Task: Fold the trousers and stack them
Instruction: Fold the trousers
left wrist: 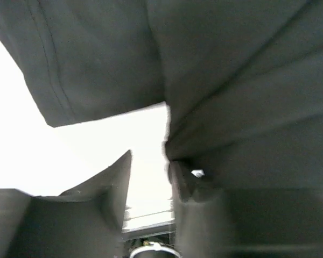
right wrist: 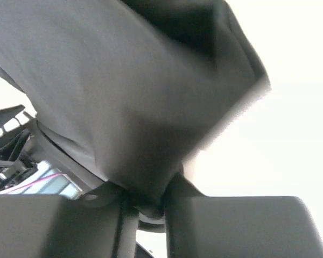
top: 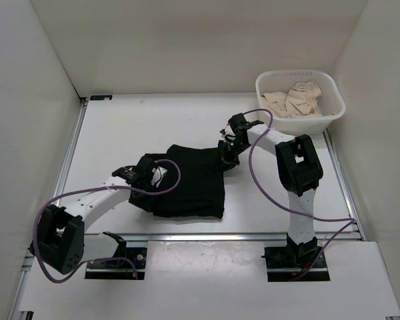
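Note:
The black trousers [top: 190, 180] lie folded in a rough rectangle in the middle of the table. My left gripper [top: 150, 177] is at their left edge. In the left wrist view its jaws stand apart with white table showing between them [left wrist: 149, 161], and the trousers' fabric [left wrist: 231, 80] bunches against the right finger [left wrist: 184, 185]. My right gripper [top: 228, 155] is at the trousers' far right corner. In the right wrist view it [right wrist: 151, 196] is shut on a pinched fold of the trousers [right wrist: 124, 97], which hang down from it.
A white basket [top: 333, 110] holding beige cloth [top: 295, 100] stands at the back right corner. White walls enclose the table on three sides. Purple cables [top: 253, 173] loop beside both arms.

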Robot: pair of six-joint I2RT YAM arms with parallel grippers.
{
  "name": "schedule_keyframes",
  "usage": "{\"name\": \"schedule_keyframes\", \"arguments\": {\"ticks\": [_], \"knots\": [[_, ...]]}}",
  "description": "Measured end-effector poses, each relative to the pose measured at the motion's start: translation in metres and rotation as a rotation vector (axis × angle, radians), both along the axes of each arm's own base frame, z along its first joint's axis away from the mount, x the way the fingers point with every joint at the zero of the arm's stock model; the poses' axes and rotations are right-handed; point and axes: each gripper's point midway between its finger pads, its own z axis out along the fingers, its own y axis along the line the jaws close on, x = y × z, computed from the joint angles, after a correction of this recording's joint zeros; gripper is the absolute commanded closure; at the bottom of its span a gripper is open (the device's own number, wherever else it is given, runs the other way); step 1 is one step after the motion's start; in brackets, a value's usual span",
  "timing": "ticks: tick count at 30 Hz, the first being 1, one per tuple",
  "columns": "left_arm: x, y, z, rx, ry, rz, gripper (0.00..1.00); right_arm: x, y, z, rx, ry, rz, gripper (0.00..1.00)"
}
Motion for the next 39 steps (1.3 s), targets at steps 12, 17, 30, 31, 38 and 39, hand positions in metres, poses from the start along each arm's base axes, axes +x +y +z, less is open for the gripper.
{"name": "schedule_keyframes", "arguments": {"ticks": [12, 17, 30, 31, 38, 39], "knots": [[0.041, 0.006, 0.062, -0.028, -0.201, 0.075, 0.19, 0.022, -0.007, 0.006, -0.052, -0.057, -0.045, 0.08], [0.050, -0.008, 0.070, -0.060, -0.173, 0.051, 0.21, 0.018, -0.015, 0.007, -0.084, -0.068, -0.075, 0.07], [0.082, -0.020, 0.027, -0.206, 0.147, 0.163, 0.26, -0.028, -0.028, 0.017, -0.091, -0.076, -0.182, 0.07], [0.081, -0.023, 0.021, -0.214, 0.177, 0.163, 0.28, -0.030, -0.027, 0.015, -0.091, -0.071, -0.185, 0.07], [0.072, -0.026, -0.006, -0.241, 0.319, 0.195, 0.46, -0.035, -0.019, 0.010, -0.093, -0.069, -0.190, 0.07], [0.072, -0.026, -0.006, -0.248, 0.321, 0.200, 0.53, -0.035, -0.020, 0.009, -0.096, -0.069, -0.193, 0.07]]}}
